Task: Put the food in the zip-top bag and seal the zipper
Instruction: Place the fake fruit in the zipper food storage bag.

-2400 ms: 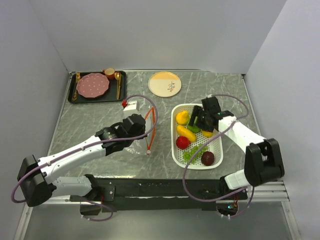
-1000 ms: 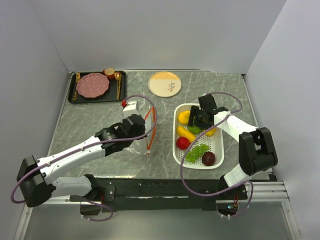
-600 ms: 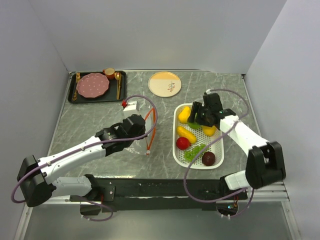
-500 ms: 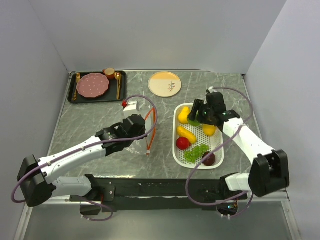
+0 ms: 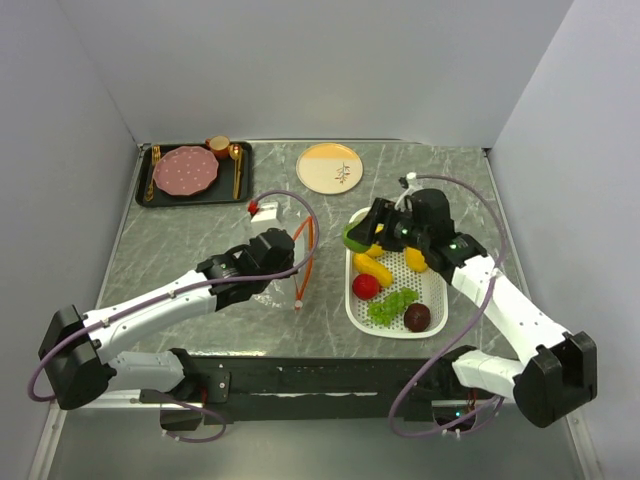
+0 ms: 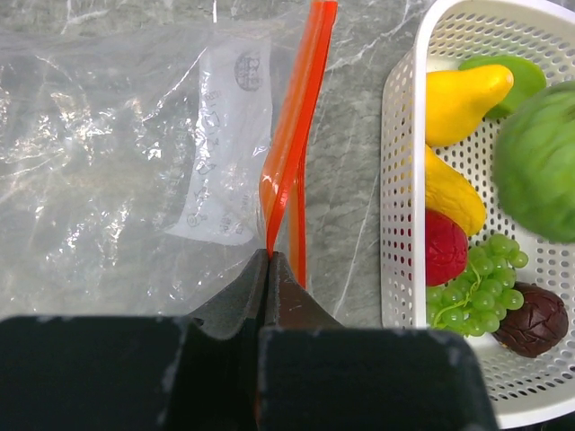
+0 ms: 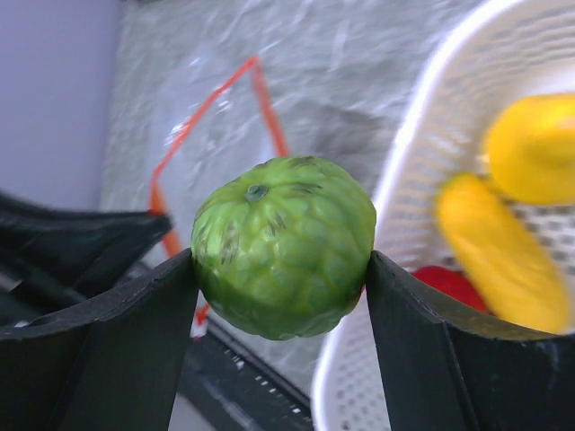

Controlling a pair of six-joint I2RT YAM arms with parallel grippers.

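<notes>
The clear zip-top bag hangs from my left gripper, left of the basket; it also shows in the left wrist view. My left gripper is shut on the upper lip of its orange-red zipper, holding the mouth slightly apart. My right gripper is shut on the bumpy round green fruit and holds it in the air over the basket's left rim, near the bag. Yellow pieces, a red ball, green grapes and a dark maroon ball lie in the basket.
The white perforated basket stands right of centre. A black tray with a pink plate, a cup and cutlery sits at the back left. A tan plate sits at the back centre. Walls close in on both sides.
My right gripper has taken the bumpy round green fruit out of the basket, lifted it and carried it left towards the bag. My left gripper has stayed pinched on the zipper.
</notes>
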